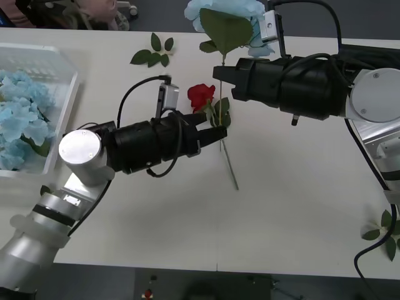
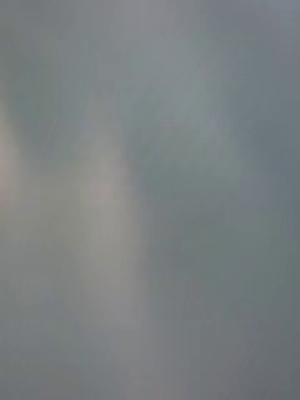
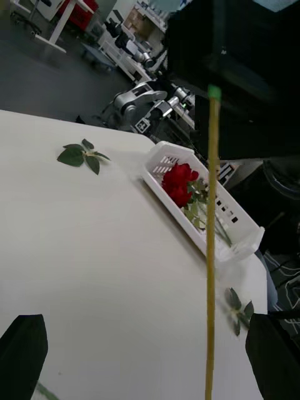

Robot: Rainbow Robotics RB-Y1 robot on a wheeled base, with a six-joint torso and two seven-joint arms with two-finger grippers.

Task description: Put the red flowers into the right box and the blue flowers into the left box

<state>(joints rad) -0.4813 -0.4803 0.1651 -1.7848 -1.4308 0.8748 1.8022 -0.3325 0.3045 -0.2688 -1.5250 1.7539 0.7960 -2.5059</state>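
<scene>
In the front view the left arm reaches in from the near left corner, and the left gripper (image 1: 214, 133) hangs over the middle of the white table (image 1: 300, 206). The right arm comes in from the right, with the right gripper (image 1: 219, 72) just beyond the left one. Its fingers look clenched on the thin stem (image 1: 220, 103) of a blue flower (image 1: 222, 9), whose pale bloom and large green leaf stand above the gripper at the far edge. The stem runs down past the left gripper. A single red rose (image 1: 200, 95) lies on the table between the two grippers, just beside the left one. At the left edge stands the left box (image 1: 65, 97), with more blue flowers (image 1: 19, 119) inside. Loose leaf sprigs (image 1: 153, 54) lie near the edges of the table.

The right wrist view is a grey blur, and nothing can be told from it.

In the left wrist view the left fingers (image 3: 24, 353) are released, spread wide apart, and the stem hangs upright between them without touching either. Its top meets the black bulk of the right gripper. Beyond, at the table's edge, the right box (image 3: 220, 236) holds red roses (image 3: 179, 184).
</scene>
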